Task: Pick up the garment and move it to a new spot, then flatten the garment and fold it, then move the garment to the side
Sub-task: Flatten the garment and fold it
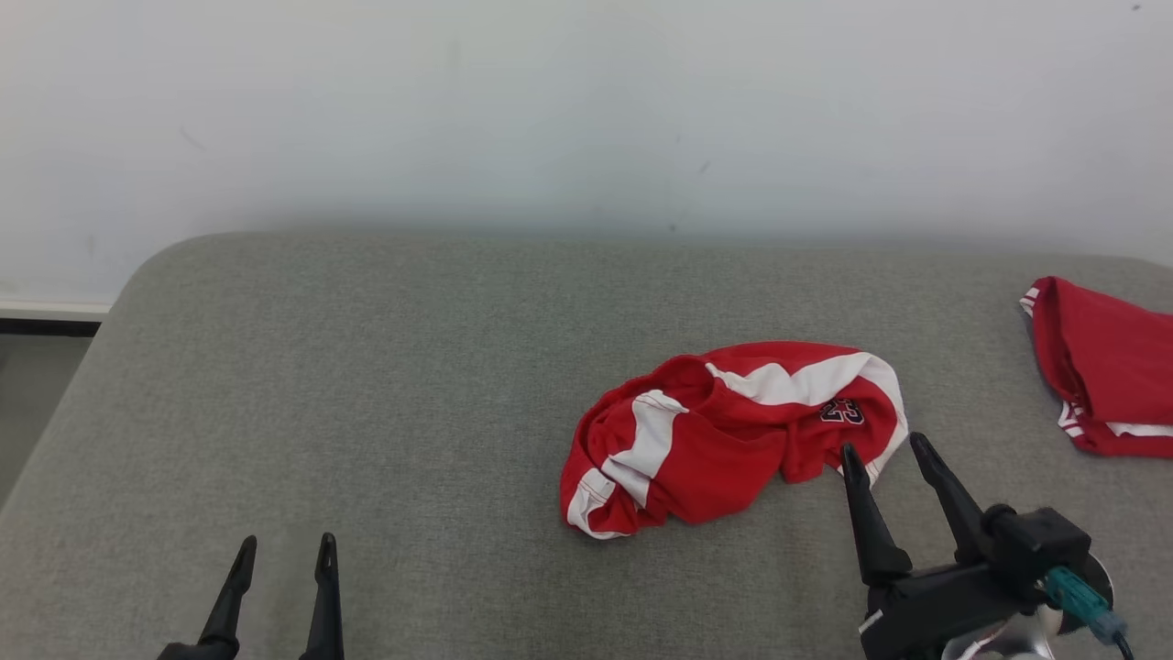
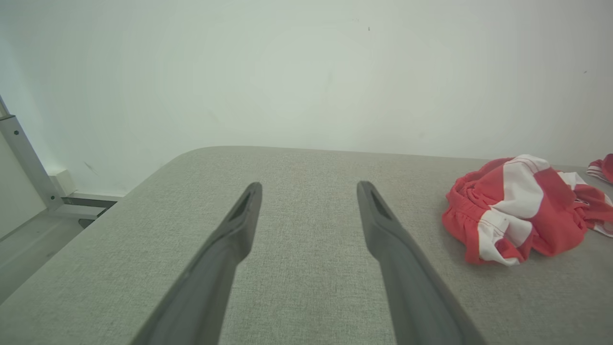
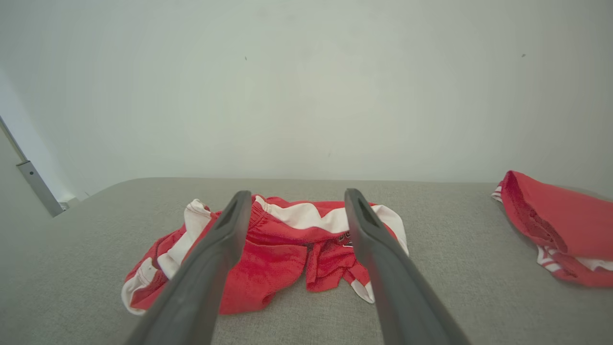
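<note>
Right gripper: jaws spread wide, nothing held. Its tips sit just short of the near right edge of the crumpled garment; I can't tell if they touch the cloth. In the right wrist view the two fingers frame the heap's middle, with bare padding under them. A teal plug and cable hang off that wrist.

Left gripper: also wide open and empty, low at the near left, well apart from the garment, over bare fabric.

The garment is red shorts with white side panels and a "23" patch, bunched up right of centre on the grey padded surface. Nothing lies between either gripper and it.

A second red piece with white striped trim lies at the far right edge, apart from the heap and partly cut off by the frame.

A plain white wall stands behind. A grey metal post stands off the left corner, and a strip of floor shows beside the surface.
</note>
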Tool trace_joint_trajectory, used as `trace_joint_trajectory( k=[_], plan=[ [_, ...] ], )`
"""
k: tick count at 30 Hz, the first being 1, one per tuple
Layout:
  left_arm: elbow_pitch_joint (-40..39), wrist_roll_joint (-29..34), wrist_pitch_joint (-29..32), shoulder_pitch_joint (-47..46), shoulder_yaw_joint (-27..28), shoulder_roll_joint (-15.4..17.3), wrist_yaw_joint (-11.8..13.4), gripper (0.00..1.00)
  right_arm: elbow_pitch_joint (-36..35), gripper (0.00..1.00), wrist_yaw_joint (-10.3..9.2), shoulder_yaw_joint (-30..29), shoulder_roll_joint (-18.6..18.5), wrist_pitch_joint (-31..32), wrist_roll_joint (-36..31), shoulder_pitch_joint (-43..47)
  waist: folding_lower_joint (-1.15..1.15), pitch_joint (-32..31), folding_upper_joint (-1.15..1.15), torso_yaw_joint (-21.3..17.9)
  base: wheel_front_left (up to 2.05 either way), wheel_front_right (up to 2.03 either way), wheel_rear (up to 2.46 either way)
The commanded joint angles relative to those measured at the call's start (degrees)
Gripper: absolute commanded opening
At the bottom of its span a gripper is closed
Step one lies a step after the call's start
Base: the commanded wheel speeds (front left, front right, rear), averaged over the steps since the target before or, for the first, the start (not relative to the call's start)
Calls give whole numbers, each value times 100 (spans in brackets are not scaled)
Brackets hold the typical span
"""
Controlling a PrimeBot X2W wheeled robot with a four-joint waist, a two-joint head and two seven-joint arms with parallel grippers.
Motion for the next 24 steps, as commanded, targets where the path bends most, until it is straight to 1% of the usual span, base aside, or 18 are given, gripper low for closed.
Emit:
trace_joint_trajectory(
  k=[1,7,14,19,24],
  plan=[
    [32,63,-17,-101,-20,-15,-31,100,117,100,0,122,-100,89,65,-247,0,36,0,209,0,0,0],
    [69,103,-17,-227,-103,-40,-38,100,535,100,0,457,-261,328,108,-908,0,95,0,448,0,0,0],
    [143,105,-17,-426,-232,-132,-90,100,1348,100,0,891,-550,527,237,-1711,0,259,0,805,0,0,0],
    [215,124,-17,-569,-312,-264,-154,100,1954,100,0,1295,-771,639,402,-2065,0,405,0,1070,0,0,0],
    [314,136,-17,-692,-321,-405,-243,100,2453,100,0,1637,-887,661,581,-2289,0,525,0,1245,0,0,0]
  ],
)
